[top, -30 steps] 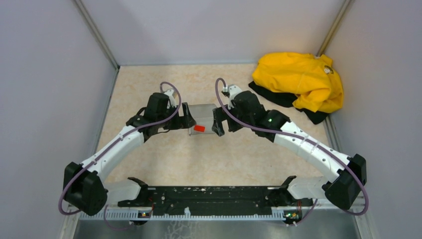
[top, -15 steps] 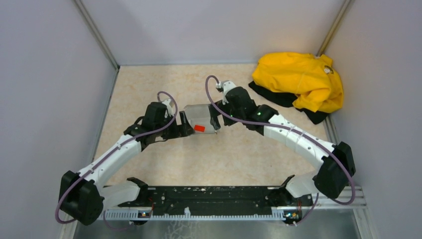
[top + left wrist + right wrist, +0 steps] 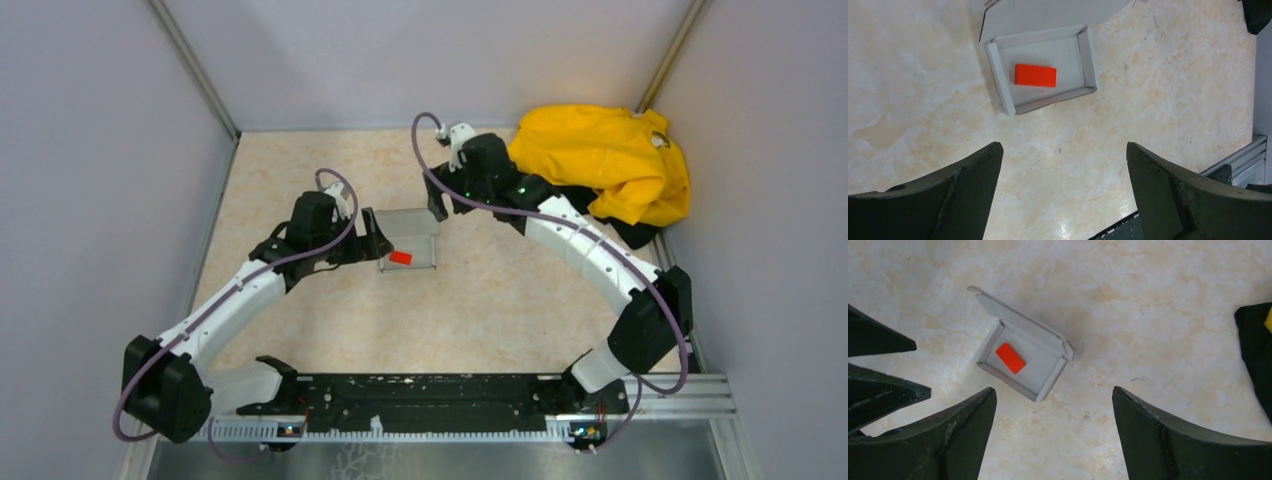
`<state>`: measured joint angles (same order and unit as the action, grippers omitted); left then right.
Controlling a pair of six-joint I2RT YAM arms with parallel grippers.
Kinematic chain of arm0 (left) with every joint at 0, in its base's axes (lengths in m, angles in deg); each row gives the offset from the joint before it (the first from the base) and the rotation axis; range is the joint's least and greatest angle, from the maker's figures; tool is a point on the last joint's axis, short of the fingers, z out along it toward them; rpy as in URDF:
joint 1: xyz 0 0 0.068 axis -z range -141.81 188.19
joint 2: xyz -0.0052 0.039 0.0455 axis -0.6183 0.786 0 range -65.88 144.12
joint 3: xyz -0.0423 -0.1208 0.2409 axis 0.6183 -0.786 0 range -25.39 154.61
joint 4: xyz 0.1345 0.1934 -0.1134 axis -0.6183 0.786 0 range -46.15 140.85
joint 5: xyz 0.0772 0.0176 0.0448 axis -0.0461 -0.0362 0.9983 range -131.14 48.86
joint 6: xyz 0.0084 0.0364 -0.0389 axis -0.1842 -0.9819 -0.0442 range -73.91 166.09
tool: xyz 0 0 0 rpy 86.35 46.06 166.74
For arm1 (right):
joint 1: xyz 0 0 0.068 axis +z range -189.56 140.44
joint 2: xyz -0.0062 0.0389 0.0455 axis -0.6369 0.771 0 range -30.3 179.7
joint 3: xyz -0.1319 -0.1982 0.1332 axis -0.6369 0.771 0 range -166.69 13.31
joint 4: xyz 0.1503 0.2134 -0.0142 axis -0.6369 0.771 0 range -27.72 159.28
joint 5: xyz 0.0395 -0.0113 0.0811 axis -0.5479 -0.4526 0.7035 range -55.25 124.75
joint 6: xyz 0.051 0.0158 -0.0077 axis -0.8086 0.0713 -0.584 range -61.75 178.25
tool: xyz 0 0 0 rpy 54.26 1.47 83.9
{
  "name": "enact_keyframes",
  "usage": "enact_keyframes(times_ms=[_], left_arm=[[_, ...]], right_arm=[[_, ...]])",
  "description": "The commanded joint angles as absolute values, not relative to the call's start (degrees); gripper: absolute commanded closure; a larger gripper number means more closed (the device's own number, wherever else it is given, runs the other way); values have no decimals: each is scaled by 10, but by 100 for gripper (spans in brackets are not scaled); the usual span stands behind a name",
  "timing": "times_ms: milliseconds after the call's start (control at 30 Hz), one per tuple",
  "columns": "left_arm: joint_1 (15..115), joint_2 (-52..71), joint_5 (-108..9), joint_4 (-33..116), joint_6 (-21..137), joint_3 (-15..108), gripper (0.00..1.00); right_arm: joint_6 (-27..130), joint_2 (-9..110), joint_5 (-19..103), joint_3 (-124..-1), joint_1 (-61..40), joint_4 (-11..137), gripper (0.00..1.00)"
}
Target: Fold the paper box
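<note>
Clearly both grippers stand open with nothing between their fingers. The left gripper (image 3: 374, 240) is held well above the table (image 3: 480, 300), its jaws spread wide. The paper box (image 3: 408, 240) lies just ahead of its fingertips. From the left wrist camera the box (image 3: 1043, 70) lies ahead of the left gripper (image 3: 1063, 160), slightly toward its left finger, with a strip of bare marbled table between the two. From overhead the fingertips look almost against the box's edge, so how near they really are is hard to judge.

The box is a shallow pale grey tray with low folded walls, and its lid flap is not shut. The flap stands up along the box's back side. A small red block (image 3: 1010, 357) lies flat inside the tray, about in its middle.

The right gripper (image 3: 437, 203) hangs above the table by the box's far corner, apart from it. In its wrist view the box (image 3: 1023, 357) lies ahead of the fingertips, nearer the left finger than the right. Behind the right gripper's wrist a yellow garment (image 3: 600, 160) is heaped over some black cloth (image 3: 1255, 355), well apart from the box.
</note>
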<state>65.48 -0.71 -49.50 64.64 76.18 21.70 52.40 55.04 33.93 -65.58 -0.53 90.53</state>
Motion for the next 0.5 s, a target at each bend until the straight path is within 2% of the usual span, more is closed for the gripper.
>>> enact_keyframes(times_ms=[0,267,467], left_arm=[[657,23,-480,625,719,268,1],[657,73,-364,595,642,287,2],[658,106,-332,550,573,299,16]], right_arm=[[564,567,427,-722,-86,921,20],[663,601,479,-708,-108,886,31],[720,650,490,-726,-107,892,44]])
